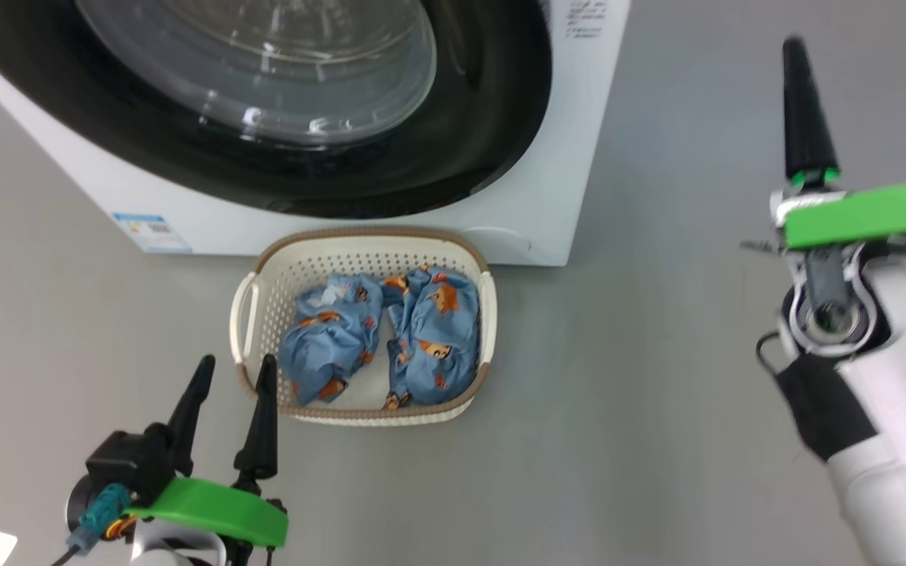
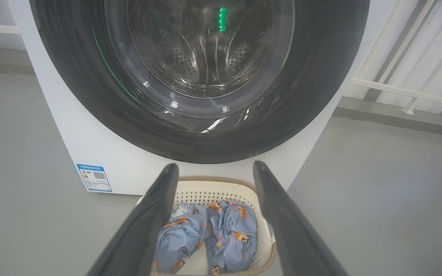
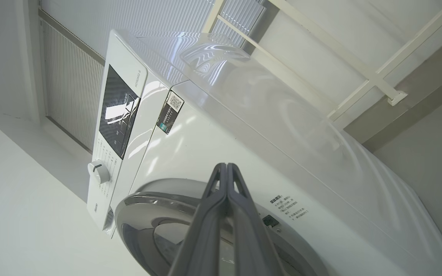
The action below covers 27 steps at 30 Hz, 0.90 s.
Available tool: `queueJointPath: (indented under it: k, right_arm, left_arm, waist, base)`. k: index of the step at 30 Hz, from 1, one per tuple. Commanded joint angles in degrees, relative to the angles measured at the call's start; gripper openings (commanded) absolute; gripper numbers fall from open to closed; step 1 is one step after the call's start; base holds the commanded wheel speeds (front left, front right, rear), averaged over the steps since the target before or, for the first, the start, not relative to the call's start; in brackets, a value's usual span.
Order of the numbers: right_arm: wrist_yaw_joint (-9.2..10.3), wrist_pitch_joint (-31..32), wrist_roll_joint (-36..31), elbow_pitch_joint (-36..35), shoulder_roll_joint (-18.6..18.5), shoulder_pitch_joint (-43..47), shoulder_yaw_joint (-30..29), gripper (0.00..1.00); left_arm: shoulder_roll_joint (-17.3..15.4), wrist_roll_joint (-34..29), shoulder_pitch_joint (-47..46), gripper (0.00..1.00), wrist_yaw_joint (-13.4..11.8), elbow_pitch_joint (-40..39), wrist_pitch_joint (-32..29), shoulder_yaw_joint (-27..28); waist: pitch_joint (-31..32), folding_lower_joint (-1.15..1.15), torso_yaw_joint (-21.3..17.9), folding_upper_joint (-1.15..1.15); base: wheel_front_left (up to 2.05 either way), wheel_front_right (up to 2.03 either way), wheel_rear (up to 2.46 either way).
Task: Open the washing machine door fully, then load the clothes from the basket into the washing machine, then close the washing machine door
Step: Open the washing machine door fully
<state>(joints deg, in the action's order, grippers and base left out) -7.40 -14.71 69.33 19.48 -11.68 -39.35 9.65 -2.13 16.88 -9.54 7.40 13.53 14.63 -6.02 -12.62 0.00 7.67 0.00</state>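
Observation:
The white washing machine [image 1: 516,212] fills the top of the head view, its round black-rimmed door [image 1: 453,149] slightly ajar. The cream basket [image 1: 264,271] stands on the floor right in front of it, holding two light blue bear-print clothes [image 1: 331,334] side by side. My left gripper [image 1: 234,368] hovers open just left of the basket's near corner, empty. In the left wrist view its fingers [image 2: 155,214] frame the basket [image 2: 213,188] and clothes [image 2: 232,226] below the door [image 2: 90,96]. My right gripper [image 1: 794,45] is raised at the right, shut and empty; the right wrist view has its tips [image 3: 225,165] pointing at the washing machine [image 3: 213,153] above the door [image 3: 144,195].
Grey floor surrounds the machine and basket, with open room to the right of both. A blue label sticker [image 1: 150,230] sits on the machine's lower left front. White railings [image 2: 409,92] and a wall stand behind the machine to its right.

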Motion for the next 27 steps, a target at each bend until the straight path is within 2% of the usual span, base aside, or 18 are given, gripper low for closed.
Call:
queueJointPath:
  k: [1,5,6,12,18,27]
  right_arm:
    - [-0.09,0.9,3.4,-1.3,-0.7,-2.7,2.1,0.0]
    - [-0.09,5.3,12.0,-1.1,-3.7,-6.5,4.0,0.0]
    - [-0.09,5.3,12.0,-1.1,-3.7,-6.5,4.0,0.0]
    - [-0.09,16.2,20.0,1.3,-6.6,-11.4,6.4,0.0]
    - [-0.09,26.8,23.5,5.0,-8.5,-16.3,7.3,0.0]
    - [-0.09,35.5,24.9,9.8,-9.1,-23.4,6.8,0.0]
  left_arm:
    - [-0.8,0.8,-2.2,1.0,0.0,-1.6,0.4,1.5]
    - [-0.8,1.7,-3.4,1.0,-0.2,-1.8,0.4,0.8]
    - [-0.8,1.7,-3.4,1.0,-0.2,-1.8,0.4,0.8]
    - [-0.8,3.1,-4.7,1.0,-0.4,-1.8,0.4,-0.6]
    - [-0.8,4.1,-5.9,1.0,-0.5,-2.0,0.4,-2.2]
    - [-0.8,5.2,-7.7,1.0,-0.7,-2.8,0.4,-3.2]
  waist:
    - [-2.2,0.0,1.9,0.0]
    - [-4.1,0.0,3.3,0.0]
    - [-4.1,0.0,3.3,0.0]
    - [-6.5,0.0,5.2,0.0]
    - [-8.8,0.0,6.8,0.0]
    - [-12.2,0.0,8.1,0.0]
  base:
    - [0.0,0.0,0.0]
    - [0.0,0.0,0.0]
    - [0.0,0.0,0.0]
    - [0.0,0.0,0.0]
    - [0.0,0.0,0.0]
    - [0.0,0.0,0.0]
